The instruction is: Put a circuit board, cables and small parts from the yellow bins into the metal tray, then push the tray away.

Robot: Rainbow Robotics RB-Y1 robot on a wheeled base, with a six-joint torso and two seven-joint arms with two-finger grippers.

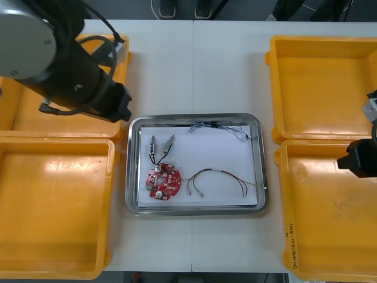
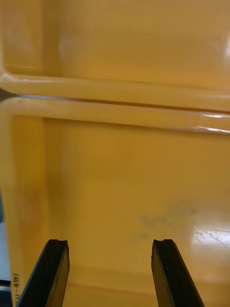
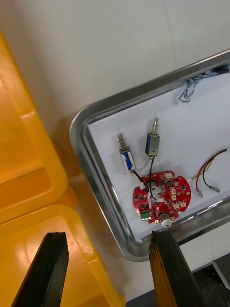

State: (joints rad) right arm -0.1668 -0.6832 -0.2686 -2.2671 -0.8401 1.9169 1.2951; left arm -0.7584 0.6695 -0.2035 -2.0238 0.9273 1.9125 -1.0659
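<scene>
The metal tray (image 1: 262,171), white inside, lies mid-table. In it are a round red circuit board (image 1: 163,181), two small metal parts (image 1: 161,143) on black leads, a blue and white cable (image 1: 219,126) and a red and yellow cable (image 1: 217,175). My left arm (image 1: 82,82) hangs over the far left yellow bin (image 1: 17,115). Its gripper (image 3: 108,254) is open and holds nothing, above the seam of the left bins beside the tray rim (image 3: 91,163); the board (image 3: 162,195) lies beyond its fingers. My right gripper (image 2: 112,254) is open over the near right bin's bare floor (image 2: 134,182).
Two yellow bins stand at each side: far left, near left (image 1: 53,206), far right (image 1: 321,82), near right (image 1: 330,218). Their floors look bare. The right arm (image 1: 359,158) sits at the table's right edge. Bare table lies beyond the tray's far rim.
</scene>
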